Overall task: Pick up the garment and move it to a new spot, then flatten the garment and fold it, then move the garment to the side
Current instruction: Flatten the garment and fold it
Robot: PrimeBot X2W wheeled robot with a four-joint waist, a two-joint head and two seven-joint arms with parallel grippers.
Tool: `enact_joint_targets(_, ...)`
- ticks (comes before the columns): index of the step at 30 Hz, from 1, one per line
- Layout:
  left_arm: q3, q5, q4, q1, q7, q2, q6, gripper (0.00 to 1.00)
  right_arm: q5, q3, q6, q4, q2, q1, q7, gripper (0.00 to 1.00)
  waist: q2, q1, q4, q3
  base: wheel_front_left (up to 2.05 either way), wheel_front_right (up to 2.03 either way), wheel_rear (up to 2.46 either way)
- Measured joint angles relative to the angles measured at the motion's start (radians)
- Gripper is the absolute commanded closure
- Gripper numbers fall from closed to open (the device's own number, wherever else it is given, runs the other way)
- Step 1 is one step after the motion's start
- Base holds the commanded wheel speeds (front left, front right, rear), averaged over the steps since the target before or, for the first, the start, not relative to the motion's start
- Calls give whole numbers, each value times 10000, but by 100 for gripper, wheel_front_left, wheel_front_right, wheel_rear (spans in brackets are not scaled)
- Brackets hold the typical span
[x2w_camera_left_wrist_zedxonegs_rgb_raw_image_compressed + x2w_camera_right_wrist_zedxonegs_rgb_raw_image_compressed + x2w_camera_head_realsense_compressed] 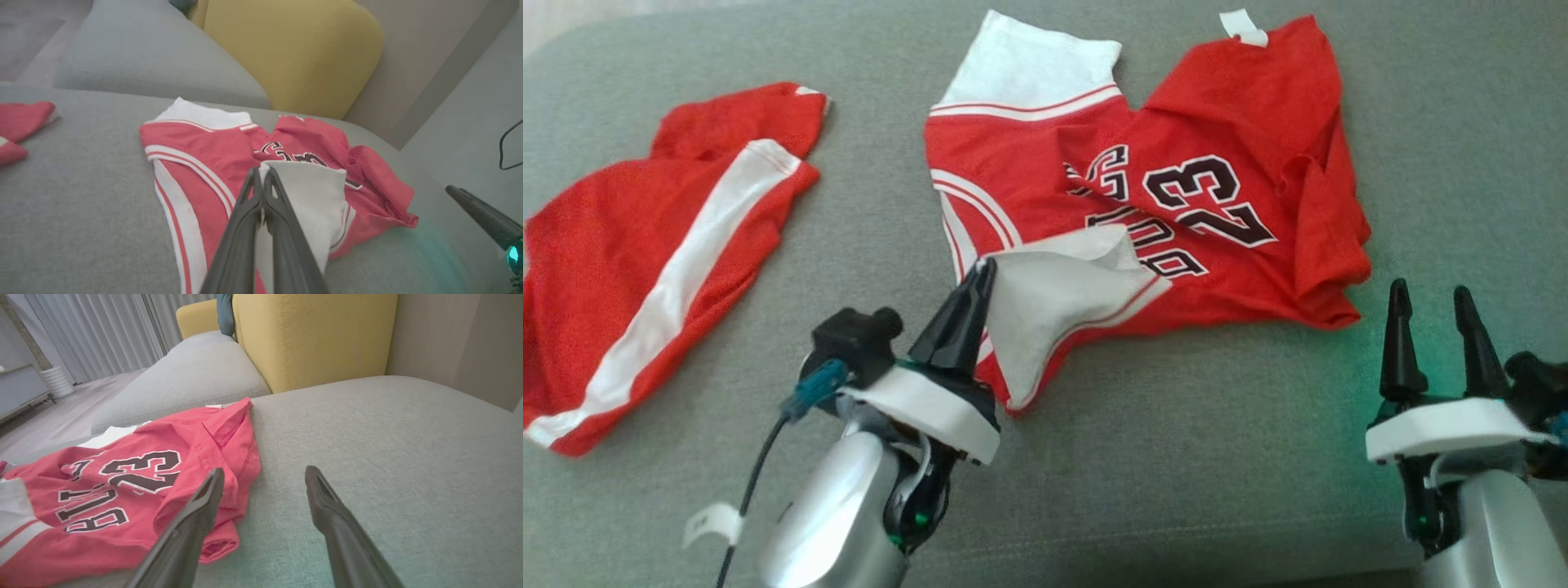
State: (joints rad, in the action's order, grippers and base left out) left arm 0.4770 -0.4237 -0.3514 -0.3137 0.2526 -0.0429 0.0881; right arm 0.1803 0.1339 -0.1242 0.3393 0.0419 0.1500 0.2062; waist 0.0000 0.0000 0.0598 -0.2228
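**Inspector:** Position of the garment?

**Assistant:** The red jersey [1217,188] lies rumpled on the grey sofa seat [1176,457], number 23 facing up; its white sleeve [1062,302] is turned over onto the near edge.

**Inspector:** Left gripper [985,266]?

**Assistant:** Fingers pressed together, pinching the corner of that white sleeve; the corner is raised off the jersey.

**Inspector:** Right gripper [1429,296]?

**Assistant:** Fingers spread wide, holding nothing; it hangs over bare cushion just beside the jersey's right hem.

**Inspector:** Anything else?

**Assistant:** A second red garment [662,245] with a white stripe lies well apart to the left; a yellow backrest [294,53] stands behind.
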Motion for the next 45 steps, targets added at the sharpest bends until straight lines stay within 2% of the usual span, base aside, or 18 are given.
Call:
enact_joint_targets(6, -155, 105, 545, 547, 0, -4, 2, 100, 1511, -140, 0, 529, 4, 361, -598, 0, 0, 0, -295, 168, 0, 0, 0)
enact_joint_targets(10, -151, 178, 623, 633, 0, -4, 10, 100, 3005, -529, 0, 1041, 8, 657, -930, 0, 0, 0, -415, 163, 0, 0, 0)
enact_joint_targets(16, -105, 180, 658, 638, 0, -4, 13, 100, 4224, -943, 0, 1779, 17, 1049, -1005, 0, 0, 0, -461, 112, 0, 0, 0)
enact_joint_targets(33, -52, 284, 629, 639, 0, -4, 15, 100, 5012, -1891, 0, 2339, 33, 1698, -600, 0, 0, 0, -413, 69, 0, 0, 0)
enact_joint_targets(45, 13, 278, 606, 639, 0, -4, 86, 100, 4477, -1714, 0, 2347, 35, 1764, -387, 0, 0, 0, -491, 47, 0, 0, 0)
